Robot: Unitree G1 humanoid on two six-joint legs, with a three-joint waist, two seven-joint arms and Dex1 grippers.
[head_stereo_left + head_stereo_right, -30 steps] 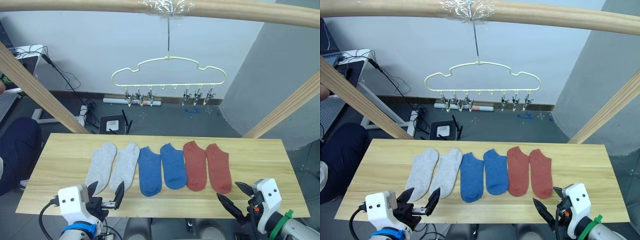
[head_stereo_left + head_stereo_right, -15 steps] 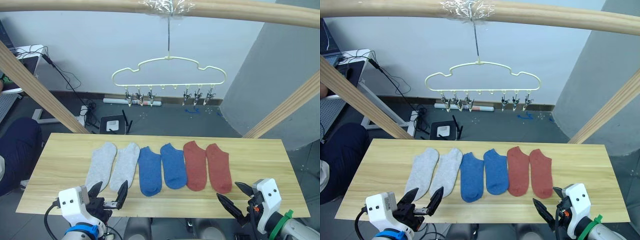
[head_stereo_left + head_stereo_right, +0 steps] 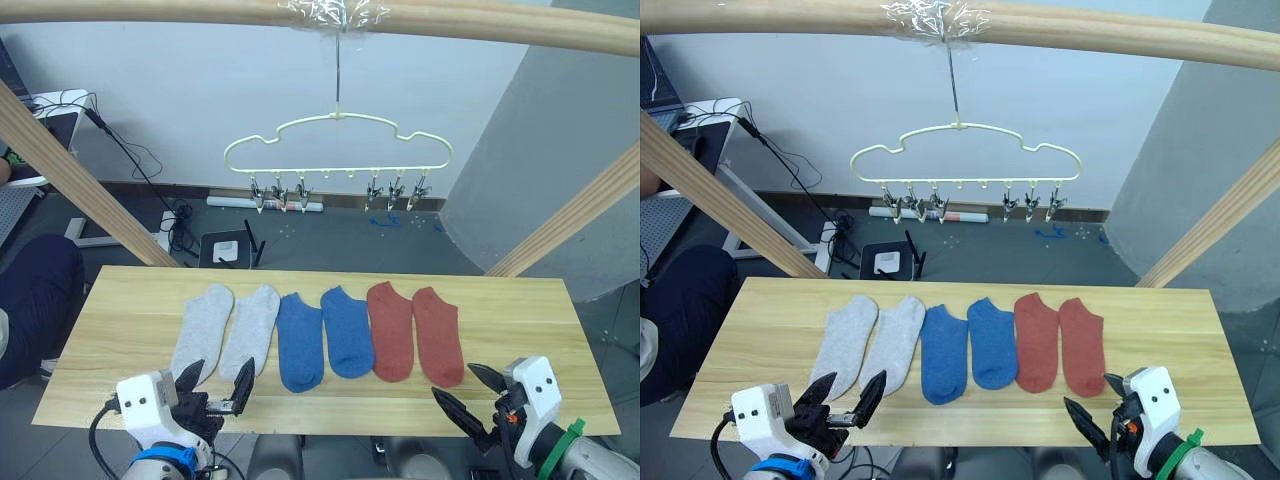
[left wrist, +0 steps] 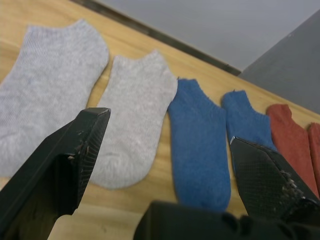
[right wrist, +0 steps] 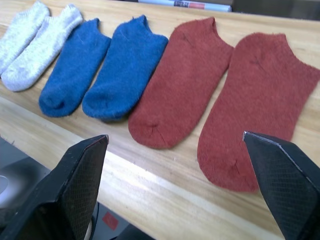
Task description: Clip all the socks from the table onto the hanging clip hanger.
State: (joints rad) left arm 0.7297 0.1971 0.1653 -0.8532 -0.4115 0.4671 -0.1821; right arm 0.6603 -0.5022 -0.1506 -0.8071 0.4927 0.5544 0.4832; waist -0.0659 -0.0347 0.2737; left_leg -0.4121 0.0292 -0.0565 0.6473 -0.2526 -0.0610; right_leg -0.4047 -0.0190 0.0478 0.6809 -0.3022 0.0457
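Six socks in a row on the table, my two grippers spread open at its near edge.

My left gripper sits just short of the grey socks — my right gripper just short of the red socks. Blue socks lie between. The hanger hangs beyond the table, clips bare.
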